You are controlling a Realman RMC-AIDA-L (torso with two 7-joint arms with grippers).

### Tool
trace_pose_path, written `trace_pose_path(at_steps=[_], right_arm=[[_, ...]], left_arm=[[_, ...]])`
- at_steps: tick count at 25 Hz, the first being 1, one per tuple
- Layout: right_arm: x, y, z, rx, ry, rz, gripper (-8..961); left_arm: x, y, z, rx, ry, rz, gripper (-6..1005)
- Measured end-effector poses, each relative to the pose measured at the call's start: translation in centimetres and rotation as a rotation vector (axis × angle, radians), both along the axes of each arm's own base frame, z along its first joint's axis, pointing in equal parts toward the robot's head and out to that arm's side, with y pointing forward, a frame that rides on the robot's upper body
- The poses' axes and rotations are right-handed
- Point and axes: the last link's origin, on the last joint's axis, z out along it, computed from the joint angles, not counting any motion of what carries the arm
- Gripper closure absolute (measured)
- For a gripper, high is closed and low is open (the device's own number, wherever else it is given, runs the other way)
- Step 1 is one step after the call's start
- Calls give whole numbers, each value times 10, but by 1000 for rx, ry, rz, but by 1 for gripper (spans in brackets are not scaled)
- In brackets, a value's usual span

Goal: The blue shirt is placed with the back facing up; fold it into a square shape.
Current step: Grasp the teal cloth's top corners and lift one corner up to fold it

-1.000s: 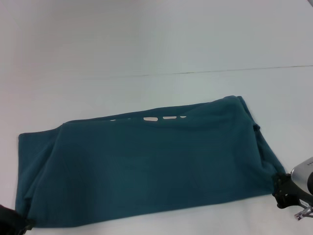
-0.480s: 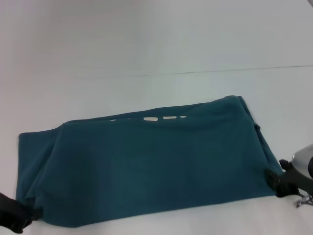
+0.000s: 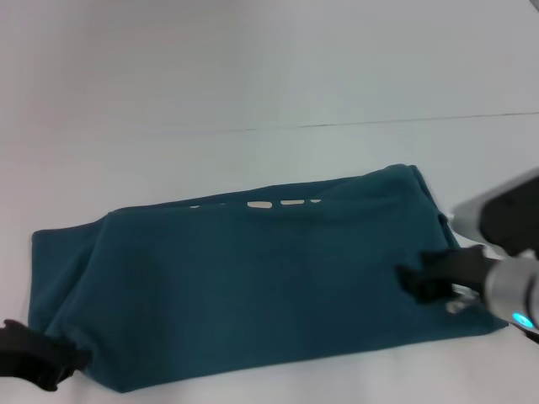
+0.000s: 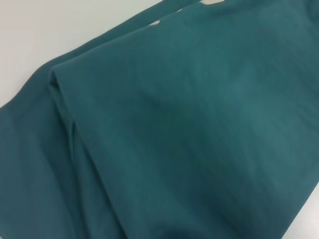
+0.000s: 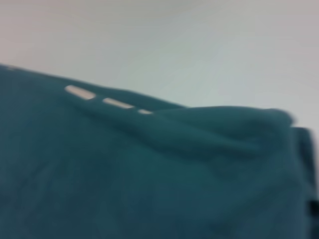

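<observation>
Since the earlier frame, the right claw has moved inward over the blue shirt (folded band on the counter); left claw at near-left corner. Claw states: left nearly closed, right cannot tell. Next: fold ends inward.

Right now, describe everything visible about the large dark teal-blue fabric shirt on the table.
The large dark teal-blue fabric shirt lies flat on the white table, folded lengthwise into a wide band with soft creases. A top layer overlaps a lower one, leaving a narrow strip showing at the robot's left end. Bits of cream print peek out along the far edge. The left gripper meets its near left corner; the right gripper is over the cloth near its right end.
</observation>
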Motion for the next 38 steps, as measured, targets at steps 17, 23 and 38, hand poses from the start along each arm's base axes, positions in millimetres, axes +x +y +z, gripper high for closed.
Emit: trace_pose_path(at_steps=[17,23,38], right_arm=[[-36,35,-39,-117,72,83,554],[-40,37,-42,-131,111,84,556],[-39,59,-57,-218,237,59,555]], left_arm=[[30,17,-2,49,-122,-71,954],[44,21,-3,49,-157,-112,956],[76,25,-10,48,-219,-222,957]])
